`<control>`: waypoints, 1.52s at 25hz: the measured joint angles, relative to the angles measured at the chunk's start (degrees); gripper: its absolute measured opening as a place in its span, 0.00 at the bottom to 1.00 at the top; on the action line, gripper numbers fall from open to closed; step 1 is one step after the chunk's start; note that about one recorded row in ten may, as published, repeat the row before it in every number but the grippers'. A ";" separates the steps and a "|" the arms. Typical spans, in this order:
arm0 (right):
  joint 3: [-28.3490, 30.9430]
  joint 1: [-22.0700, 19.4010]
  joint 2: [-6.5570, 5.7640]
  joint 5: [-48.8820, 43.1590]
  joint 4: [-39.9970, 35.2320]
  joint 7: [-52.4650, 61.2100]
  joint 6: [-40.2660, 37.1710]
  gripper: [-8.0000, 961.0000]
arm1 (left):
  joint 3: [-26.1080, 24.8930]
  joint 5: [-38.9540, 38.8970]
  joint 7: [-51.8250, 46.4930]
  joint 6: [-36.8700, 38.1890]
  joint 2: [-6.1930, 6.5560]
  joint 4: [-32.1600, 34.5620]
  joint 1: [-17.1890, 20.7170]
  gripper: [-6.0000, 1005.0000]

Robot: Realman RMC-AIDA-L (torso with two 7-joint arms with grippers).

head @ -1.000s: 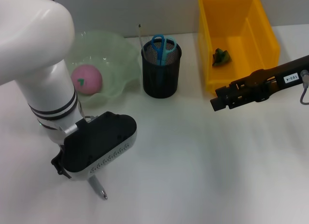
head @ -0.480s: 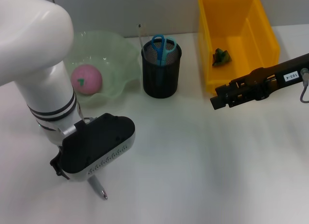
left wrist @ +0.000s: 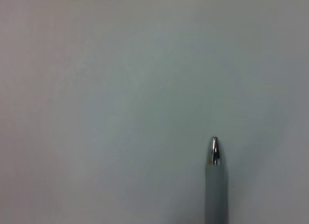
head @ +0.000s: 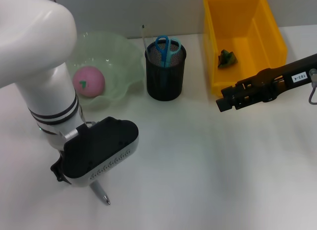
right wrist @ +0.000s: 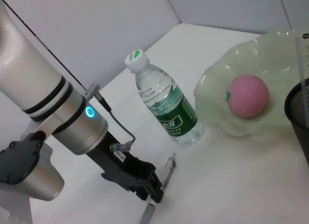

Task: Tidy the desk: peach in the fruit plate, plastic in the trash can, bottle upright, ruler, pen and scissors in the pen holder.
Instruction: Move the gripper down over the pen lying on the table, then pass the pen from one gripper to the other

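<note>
Still low now, left gripper [right wrist: 153,197] holds pen [head: 99,192] on white desk [head: 208,165].

Pen [left wrist: 215,175] — matt barrel, shiny metal tip

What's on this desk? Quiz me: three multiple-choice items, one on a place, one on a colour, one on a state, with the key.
1. Where is the peach?
A. In the fruit plate
B. In the yellow bin
C. On the table beside the pen holder

2. What colour are the scissors' handles?
A. Red
B. Blue
C. Yellow

3. How is the bottle?
A. Lying on its side
B. Upright, cap on
C. Upright, cap off

Key:
1. A: the peach rests inside the green fruit plate.
2. B: the scissors show blue handles above the pen holder.
3. B: the bottle stands capped in the right wrist view.

The left gripper is low over the pen; the right gripper hangs before the yellow bin.
</note>
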 joint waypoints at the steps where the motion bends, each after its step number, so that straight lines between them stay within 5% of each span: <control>1: 0.00 0.01 -0.01 0.00 0.00 0.00 -0.01 0.71 | 0.00 0.00 0.00 0.01 0.00 -0.03 0.00 0.32; 38: 0.53 0.83 -0.48 0.01 -0.59 0.00 -0.57 0.71 | -1.97 -0.07 2.47 0.01 0.16 -0.67 0.42 0.16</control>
